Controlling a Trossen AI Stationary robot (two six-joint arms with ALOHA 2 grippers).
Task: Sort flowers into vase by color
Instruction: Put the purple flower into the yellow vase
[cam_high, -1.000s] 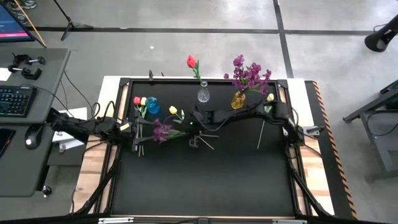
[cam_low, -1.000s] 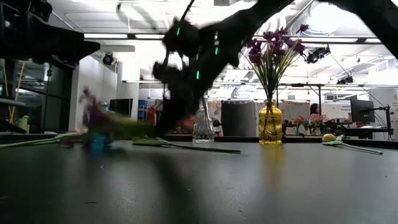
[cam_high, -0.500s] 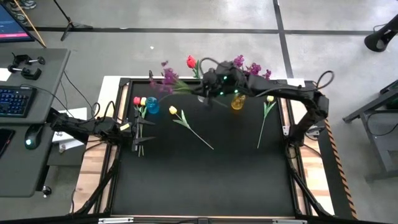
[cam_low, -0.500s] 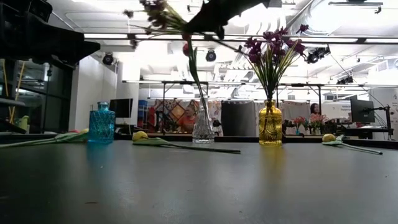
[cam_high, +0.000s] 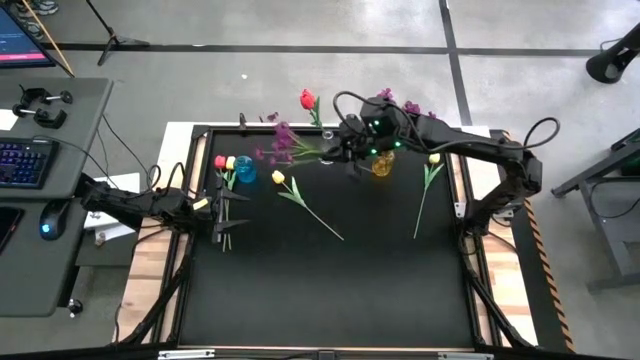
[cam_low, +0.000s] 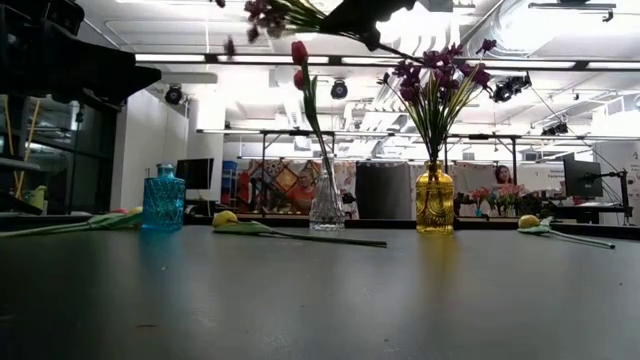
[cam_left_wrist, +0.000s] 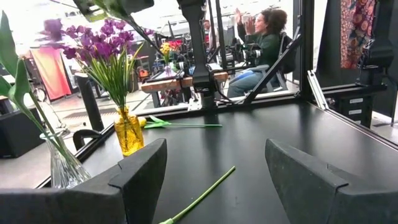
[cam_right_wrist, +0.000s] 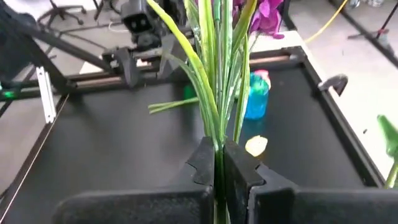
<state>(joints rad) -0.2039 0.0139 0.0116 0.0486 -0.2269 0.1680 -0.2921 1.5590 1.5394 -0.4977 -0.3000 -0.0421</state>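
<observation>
My right gripper (cam_high: 338, 148) hangs high above the table's far middle, shut on a purple blossom sprig (cam_high: 283, 140) that shows at the top of the low view (cam_low: 262, 12). A yellow vase (cam_high: 383, 165) with purple sprigs stands just below the arm. Beside it a clear vase (cam_low: 327, 205) holds a red tulip (cam_high: 308, 99). A blue vase (cam_high: 245, 172) stands at the far left with a red and a yellow tulip lying against it. Two yellow tulips (cam_high: 278, 178) (cam_high: 434, 158) lie flat on the table. My left gripper (cam_high: 222, 206) waits open at the left edge. My right gripper pinches the sprig's bunched green stems and leaves (cam_right_wrist: 216, 140) between its two fingers. The fingers come from the table's right, slanting a little down, and the stems run crosswise to them. The sprig is lifted clear, its blossoms pointing toward the table's left.
The black table's near half (cam_high: 330, 290) holds nothing. A raised frame runs round the table. Beyond the far edge is a room where a seated person (cam_left_wrist: 264, 37) shows. A desk with a keyboard (cam_high: 25, 160) stands to the left.
My right gripper has risen from the table's middle left with the purple sprig, gone toward the far edge, then a little right toward the yellow vase. The sprig, lying on the table before, is now lifted clear and sticks out leftward.
</observation>
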